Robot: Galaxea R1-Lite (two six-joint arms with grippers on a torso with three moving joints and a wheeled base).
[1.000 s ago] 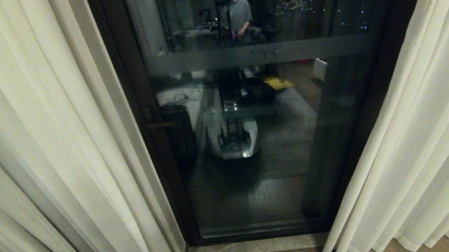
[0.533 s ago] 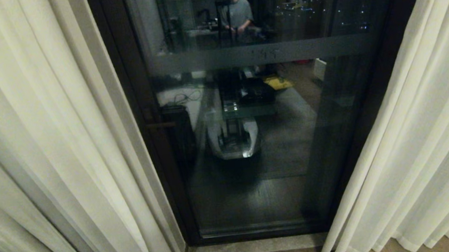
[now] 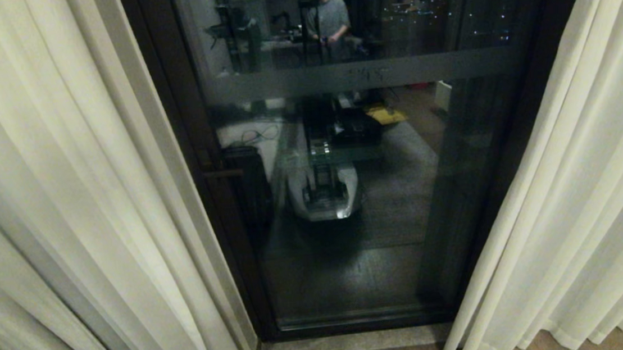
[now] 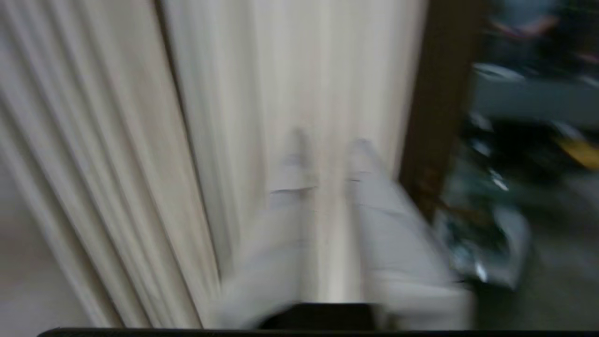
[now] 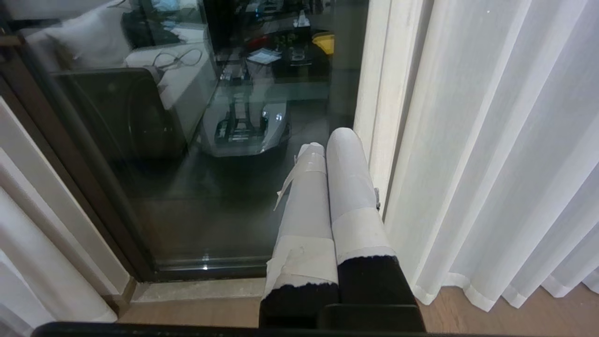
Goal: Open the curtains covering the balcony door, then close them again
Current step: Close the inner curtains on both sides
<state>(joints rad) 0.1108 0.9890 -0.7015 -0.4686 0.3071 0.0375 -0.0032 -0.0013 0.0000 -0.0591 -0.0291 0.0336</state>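
The curtains hang parted as two cream panels, the left panel [image 3: 65,191] and the right panel [image 3: 588,184]. Between them the balcony door [image 3: 348,205] shows its dark glass and dark frame. Neither arm is in the head view. In the left wrist view my left gripper [image 4: 327,140] is raised and blurred. It points at the left panel's inner pleats [image 4: 224,93], close to the door frame [image 4: 440,93]. Its fingers stand apart with fabric showing between them. My right gripper [image 5: 326,140] is shut and empty, low beside the right panel's edge [image 5: 491,140].
A pale stone threshold [image 3: 354,342] runs under the door, with wood floor [image 5: 468,318] in front. The glass reflects my own base [image 3: 324,196] and a person [image 3: 326,21] standing in the room behind me.
In the glass, a dark reflected arm shape has come up at the upper left. The curtains and the door stand as before.
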